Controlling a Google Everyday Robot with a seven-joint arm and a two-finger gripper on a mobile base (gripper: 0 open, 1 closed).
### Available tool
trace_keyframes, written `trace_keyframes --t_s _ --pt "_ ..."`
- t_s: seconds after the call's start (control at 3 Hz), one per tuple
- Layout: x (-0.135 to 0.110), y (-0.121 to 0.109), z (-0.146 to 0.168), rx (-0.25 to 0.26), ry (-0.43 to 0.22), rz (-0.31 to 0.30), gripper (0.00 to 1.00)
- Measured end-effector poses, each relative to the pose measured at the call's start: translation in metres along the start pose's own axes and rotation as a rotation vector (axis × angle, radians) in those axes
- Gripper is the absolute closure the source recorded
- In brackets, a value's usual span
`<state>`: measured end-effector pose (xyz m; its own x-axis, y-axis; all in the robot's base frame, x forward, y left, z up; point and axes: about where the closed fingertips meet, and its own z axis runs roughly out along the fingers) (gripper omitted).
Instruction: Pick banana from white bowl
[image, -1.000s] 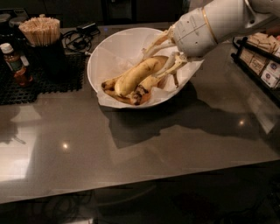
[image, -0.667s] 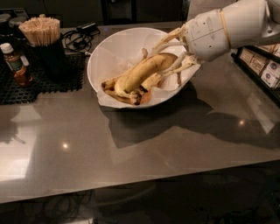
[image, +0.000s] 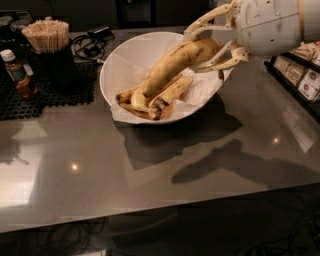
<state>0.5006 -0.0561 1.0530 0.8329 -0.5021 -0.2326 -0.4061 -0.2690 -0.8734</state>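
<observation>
I count one gripper (image: 191, 50), up at the right rim of the one bowl (image: 122, 57), clasping one banana (image: 167, 70). At least two smaller bananas (image: 170, 95) lie beneath it. On the left I see one bottle (image: 17, 75), one cup of sticks (image: 47, 37) and one mat (image: 75, 92).
</observation>
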Motion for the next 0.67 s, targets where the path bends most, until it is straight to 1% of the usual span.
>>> trace_keyframes --t_s 0.33,0.67 --pt "-0.0333 -0.0166 -0.0309 0.045 0.079 -0.075 1.0" --pt "-0.0334 -0.0166 -0.0309 0.045 0.079 -0.075 1.0"
